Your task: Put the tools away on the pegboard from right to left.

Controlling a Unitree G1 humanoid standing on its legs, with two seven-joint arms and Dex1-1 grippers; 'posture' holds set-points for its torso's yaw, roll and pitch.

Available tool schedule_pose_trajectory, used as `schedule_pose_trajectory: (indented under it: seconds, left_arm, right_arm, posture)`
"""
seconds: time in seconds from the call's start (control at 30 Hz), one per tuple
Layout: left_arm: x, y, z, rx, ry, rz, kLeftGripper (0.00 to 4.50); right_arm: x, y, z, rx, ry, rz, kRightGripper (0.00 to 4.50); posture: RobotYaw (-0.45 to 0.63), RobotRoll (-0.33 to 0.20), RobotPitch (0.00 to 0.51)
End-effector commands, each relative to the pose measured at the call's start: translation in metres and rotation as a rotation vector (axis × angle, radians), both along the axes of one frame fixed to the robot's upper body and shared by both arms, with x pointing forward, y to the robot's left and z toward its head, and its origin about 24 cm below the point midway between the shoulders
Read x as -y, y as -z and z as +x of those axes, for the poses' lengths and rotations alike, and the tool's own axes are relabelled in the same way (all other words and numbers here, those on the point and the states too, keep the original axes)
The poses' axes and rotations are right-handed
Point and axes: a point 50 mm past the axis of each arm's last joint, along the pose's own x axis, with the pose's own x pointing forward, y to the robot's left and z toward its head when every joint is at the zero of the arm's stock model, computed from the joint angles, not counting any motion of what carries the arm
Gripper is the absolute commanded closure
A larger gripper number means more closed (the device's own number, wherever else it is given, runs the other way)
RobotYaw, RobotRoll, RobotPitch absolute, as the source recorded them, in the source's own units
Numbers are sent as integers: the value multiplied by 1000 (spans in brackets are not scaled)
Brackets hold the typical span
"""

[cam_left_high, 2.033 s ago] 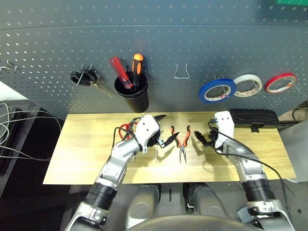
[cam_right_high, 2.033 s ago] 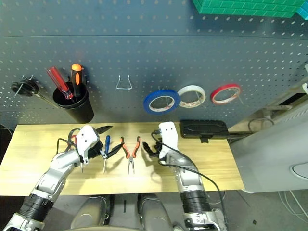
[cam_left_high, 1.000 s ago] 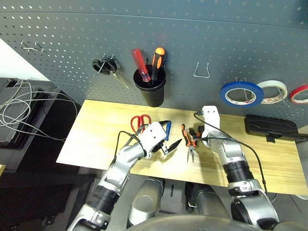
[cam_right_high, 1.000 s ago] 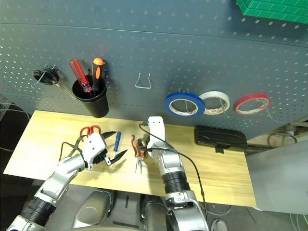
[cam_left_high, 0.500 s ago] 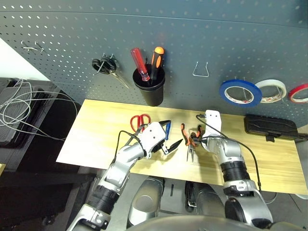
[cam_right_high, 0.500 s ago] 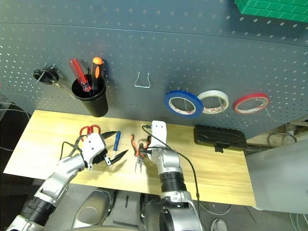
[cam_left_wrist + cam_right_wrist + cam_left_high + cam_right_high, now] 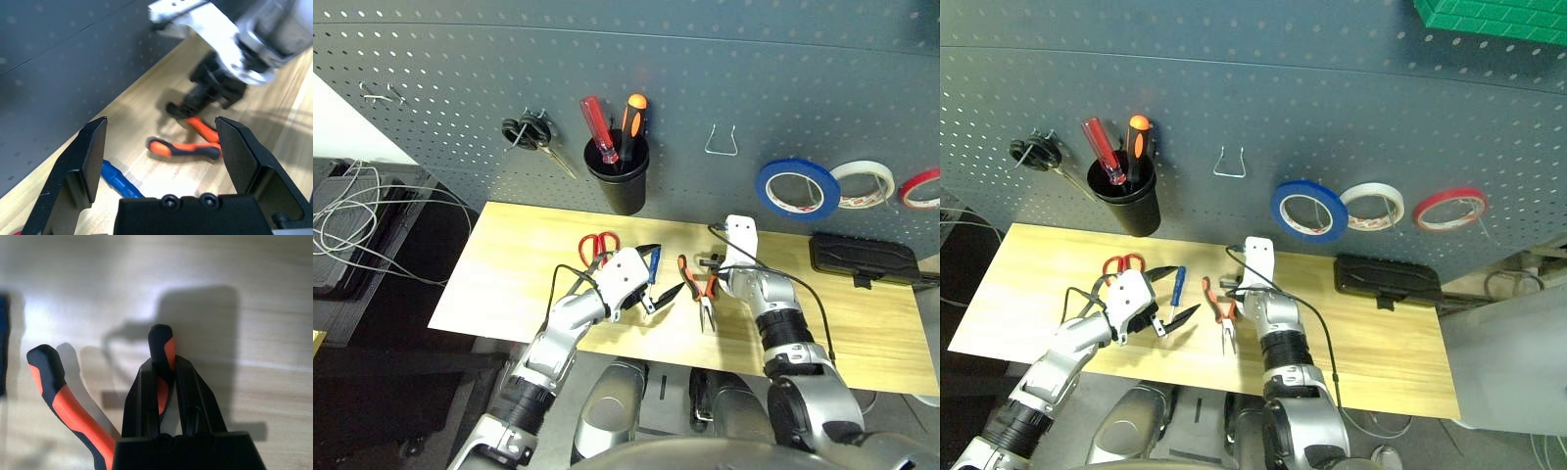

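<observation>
The jaws of the right gripper (image 7: 164,382) are clamped on one orange-and-black handle of the pliers (image 7: 702,292), which lie on the table (image 7: 509,255) with the other handle splayed to the side. The jaws of the left gripper (image 7: 166,152) are spread wide and nothing is held between them; they are poised just beside the small blue-handled screwdriver (image 7: 652,266). The red-handled scissors (image 7: 596,245) are seen flat on the table behind the left gripper. On the pegboard (image 7: 724,69) behind the table, the blue tape roll (image 7: 792,188) is hung next to a white tape roll (image 7: 864,185) and a red one (image 7: 922,186). A black cup holder (image 7: 619,181) with two screwdrivers and black-handled scissors (image 7: 530,135) are mounted further left.
</observation>
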Motion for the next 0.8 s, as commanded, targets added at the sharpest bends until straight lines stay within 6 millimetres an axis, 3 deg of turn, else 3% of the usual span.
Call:
schedule_pose_trajectory:
  seconds: [0.03,0.3,0.8]
  left_arm:
    - [-2,1,-6,10,2,-25,0]
    - [-9,-9,-7,76,-27,-84,0]
    - [-26,-24,-2,178,-108,-151,0]
  right_arm:
    - [-6,-11,-9,49,-116,12,4212]
    - [2,-57,-7,321,-220,11,4212]
    - [-2,-117,-18,677,-290,87,4212]
  posture:
    - [166,0,198]
    - [144,0,189]
    - [107,0,192]
